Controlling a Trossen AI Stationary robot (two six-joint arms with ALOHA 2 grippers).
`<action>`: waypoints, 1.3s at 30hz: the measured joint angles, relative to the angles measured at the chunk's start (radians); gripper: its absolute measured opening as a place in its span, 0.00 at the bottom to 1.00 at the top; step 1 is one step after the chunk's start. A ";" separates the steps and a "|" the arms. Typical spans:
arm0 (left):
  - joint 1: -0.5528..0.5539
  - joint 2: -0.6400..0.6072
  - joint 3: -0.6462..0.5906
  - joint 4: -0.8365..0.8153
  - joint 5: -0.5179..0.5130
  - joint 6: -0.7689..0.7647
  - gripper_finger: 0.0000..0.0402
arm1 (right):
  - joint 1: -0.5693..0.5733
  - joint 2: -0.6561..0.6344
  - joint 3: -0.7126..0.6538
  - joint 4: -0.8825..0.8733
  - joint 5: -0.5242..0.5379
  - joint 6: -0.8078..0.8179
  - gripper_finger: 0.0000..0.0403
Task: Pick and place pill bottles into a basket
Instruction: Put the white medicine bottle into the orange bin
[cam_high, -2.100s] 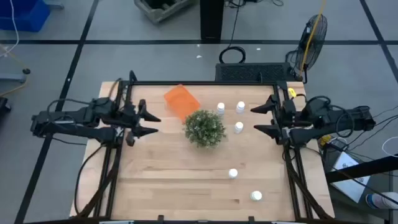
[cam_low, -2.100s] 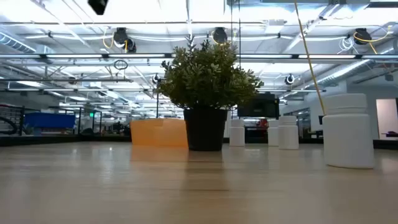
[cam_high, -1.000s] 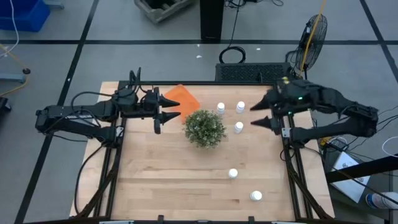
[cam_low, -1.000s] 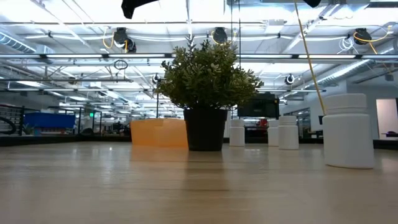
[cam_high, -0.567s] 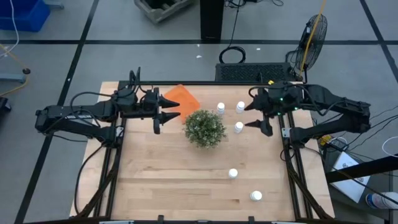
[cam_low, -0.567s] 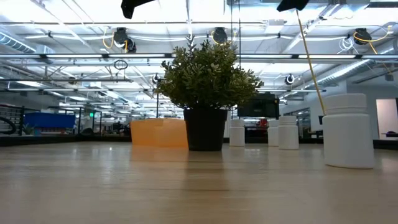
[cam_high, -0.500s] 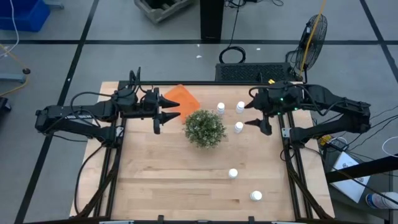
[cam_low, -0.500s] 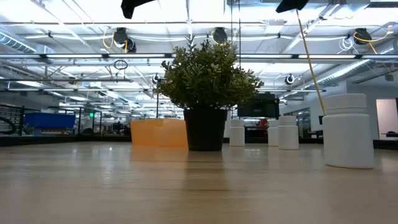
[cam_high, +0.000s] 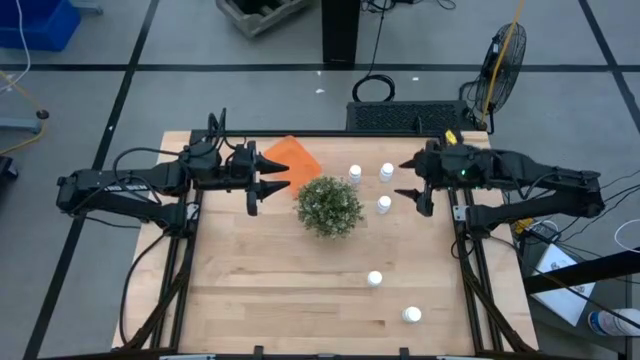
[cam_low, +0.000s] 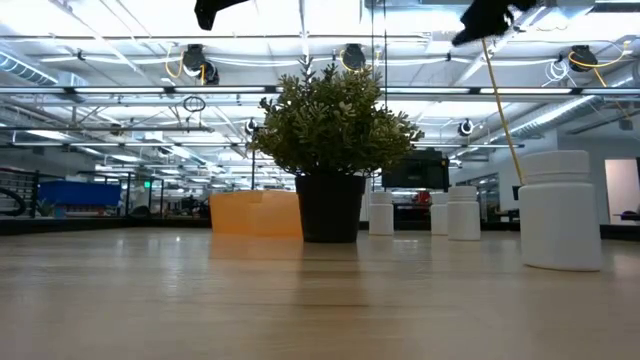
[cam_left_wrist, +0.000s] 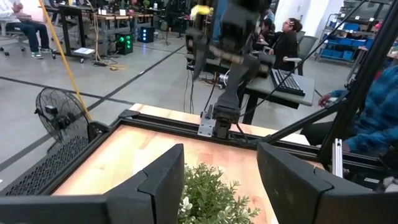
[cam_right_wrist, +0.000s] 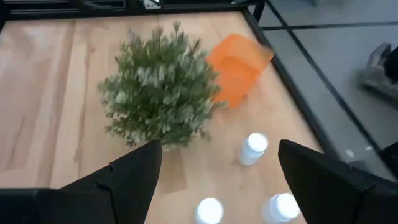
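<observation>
Right tool (cam_high: 409, 191) now lowered, fingers spread, right of centre beside three upper bottles (cam_high: 384, 204); first pick apparently imminent. Left tool (cam_high: 262, 184) moved inward, spread, beside basket (cam_high: 291, 160) at upper centre. Two more bottles (cam_high: 375, 279) lower right on desk (cam_high: 270, 290).

Bushy green potted plant (cam_high: 329, 206) at my wooden table's (cam_high: 260, 300) centre, orange plastic basket (cam_high: 291, 159) behind-left, three white pill bottles (cam_high: 384, 205) just right, two more (cam_high: 375, 279) nearer the front.
</observation>
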 joint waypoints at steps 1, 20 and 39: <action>0.000 0.000 0.000 0.000 0.000 -0.005 0.52 | 0.005 -0.024 -0.053 0.039 0.003 0.019 0.78; 0.000 0.000 0.000 -0.010 0.026 -0.038 0.50 | 0.082 -0.288 -0.627 0.444 0.057 0.100 0.78; 0.000 0.000 0.000 -0.010 0.077 -0.057 0.49 | 0.081 -0.324 -0.970 0.778 0.133 0.106 0.78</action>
